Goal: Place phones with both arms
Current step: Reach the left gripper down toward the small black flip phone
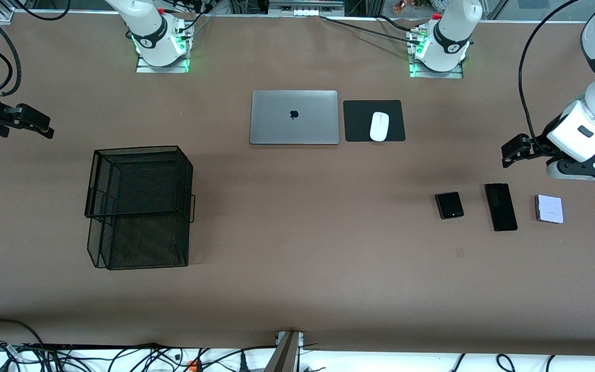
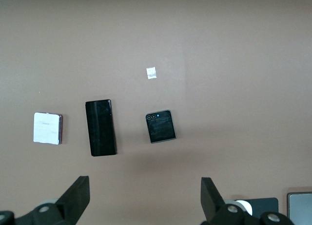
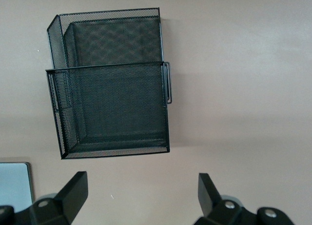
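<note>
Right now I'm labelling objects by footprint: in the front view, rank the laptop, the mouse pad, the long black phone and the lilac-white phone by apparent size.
1. laptop
2. mouse pad
3. long black phone
4. lilac-white phone, close to the long phone in area, so this last step is less certain.

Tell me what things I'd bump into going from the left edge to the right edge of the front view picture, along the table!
black mesh tray → silver laptop → mouse pad with white mouse → small black phone → long black phone → lilac-white phone
</note>
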Action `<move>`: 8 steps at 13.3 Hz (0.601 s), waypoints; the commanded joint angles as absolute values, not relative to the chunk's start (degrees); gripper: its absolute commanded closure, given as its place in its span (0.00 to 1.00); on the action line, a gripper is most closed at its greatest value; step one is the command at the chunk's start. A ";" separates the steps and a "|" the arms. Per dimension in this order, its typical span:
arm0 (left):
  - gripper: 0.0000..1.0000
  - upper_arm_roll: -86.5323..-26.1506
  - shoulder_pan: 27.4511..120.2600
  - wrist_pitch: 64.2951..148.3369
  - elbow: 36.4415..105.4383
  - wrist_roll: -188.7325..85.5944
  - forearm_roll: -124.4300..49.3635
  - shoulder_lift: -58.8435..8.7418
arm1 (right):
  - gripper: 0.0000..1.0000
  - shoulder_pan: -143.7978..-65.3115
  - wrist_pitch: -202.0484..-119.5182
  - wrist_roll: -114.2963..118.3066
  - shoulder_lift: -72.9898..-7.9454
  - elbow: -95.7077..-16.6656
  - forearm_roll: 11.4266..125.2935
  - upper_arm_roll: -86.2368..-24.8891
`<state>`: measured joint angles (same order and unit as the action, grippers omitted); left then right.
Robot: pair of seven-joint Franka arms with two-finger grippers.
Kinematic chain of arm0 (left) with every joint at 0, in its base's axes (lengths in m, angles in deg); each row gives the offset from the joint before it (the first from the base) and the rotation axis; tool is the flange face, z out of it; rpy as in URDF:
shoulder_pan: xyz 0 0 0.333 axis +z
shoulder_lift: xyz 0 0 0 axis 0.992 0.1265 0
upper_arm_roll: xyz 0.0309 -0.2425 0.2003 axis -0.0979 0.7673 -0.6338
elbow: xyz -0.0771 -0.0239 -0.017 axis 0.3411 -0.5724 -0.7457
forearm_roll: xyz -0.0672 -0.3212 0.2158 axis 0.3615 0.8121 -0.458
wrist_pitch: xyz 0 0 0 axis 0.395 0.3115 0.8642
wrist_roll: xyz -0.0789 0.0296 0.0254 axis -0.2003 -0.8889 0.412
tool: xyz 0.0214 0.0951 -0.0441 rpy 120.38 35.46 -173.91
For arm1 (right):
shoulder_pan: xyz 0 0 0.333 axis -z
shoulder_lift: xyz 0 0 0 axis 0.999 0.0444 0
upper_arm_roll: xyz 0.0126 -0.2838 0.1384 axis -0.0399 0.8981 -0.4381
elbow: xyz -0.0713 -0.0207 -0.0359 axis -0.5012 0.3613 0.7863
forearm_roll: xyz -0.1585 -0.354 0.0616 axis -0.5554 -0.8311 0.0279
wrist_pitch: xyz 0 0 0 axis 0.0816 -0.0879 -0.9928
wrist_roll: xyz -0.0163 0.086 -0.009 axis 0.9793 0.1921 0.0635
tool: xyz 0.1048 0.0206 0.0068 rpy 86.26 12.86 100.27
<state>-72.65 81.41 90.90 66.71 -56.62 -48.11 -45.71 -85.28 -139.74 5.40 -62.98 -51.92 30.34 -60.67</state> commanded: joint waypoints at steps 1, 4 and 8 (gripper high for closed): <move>0.00 -72.91 81.06 89.17 64.92 -57.84 -49.16 -45.14 | 0.00 -84.47 -140.44 4.14 -63.40 -52.35 31.34 -60.92; 0.00 -72.91 81.06 89.26 64.92 -57.67 -49.07 -45.05 | 0.00 -84.47 -140.44 4.14 -63.49 -52.35 31.34 -60.92; 0.00 -71.08 80.01 84.71 65.18 -56.79 -48.90 -42.69 | 0.00 -84.47 -140.52 4.14 -63.49 -52.35 31.34 -60.92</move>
